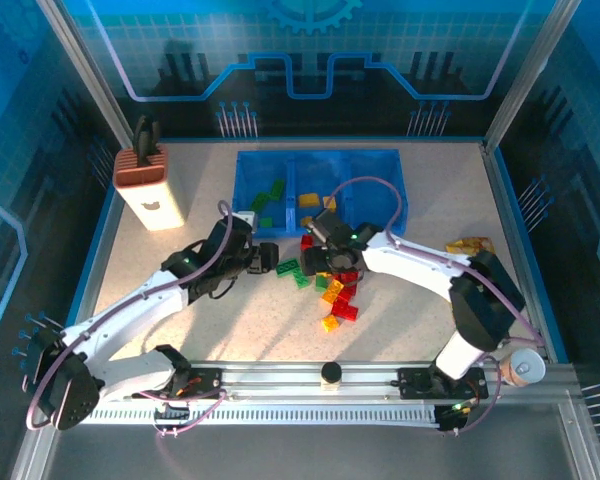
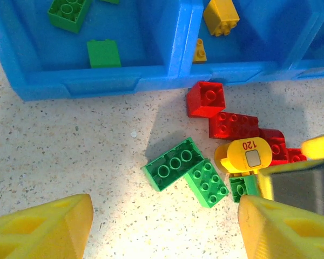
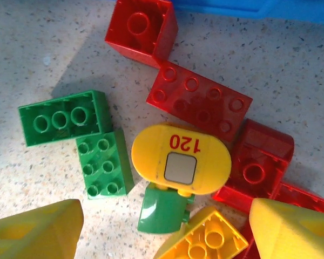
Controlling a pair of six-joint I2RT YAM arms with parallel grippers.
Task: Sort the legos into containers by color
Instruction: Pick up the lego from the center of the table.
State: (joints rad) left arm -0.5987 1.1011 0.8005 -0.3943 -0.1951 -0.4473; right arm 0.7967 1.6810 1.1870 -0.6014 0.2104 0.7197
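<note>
Nearest to the arm bases, on the near side of the blue tray (image 1: 315, 153), the loose legos (image 1: 340, 300) are scattered on the table (image 1: 400, 325) in a mixed pile of red, green and yellow. These are not yet sorted, so most of the task is judged to be left. At the edge of the pile that faces the tray, the right gripper (image 3: 164, 226) is held low with its fingers apart and nothing between them. Under it a yellow oval piece marked 120 (image 3: 181, 159) is lying on a small green curved piece (image 3: 161, 208), and a pick of one of these is probably intended. This pick is crowded by a yellow brick (image 3: 202, 240) and red bricks (image 3: 200, 102) lying close around. To the left, on the same side of the tray, the left gripper (image 2: 164, 218) is also spread wide and empty. It is aimed at two green bricks (image 2: 173, 164) lying together before the tray's front wall. The right gripper is just beside them, so the arms may hinder each other. In the tray, green bricks (image 2: 69, 11) are seen in the left compartment and yellow bricks (image 2: 221, 16) in the middle one, while the content of the right one cannot be told. Left of the tray a knife block (image 1: 148, 185) is standing, and right of it a yellow snack bag (image 1: 468, 245) is lying, both well apart from the work.
</note>
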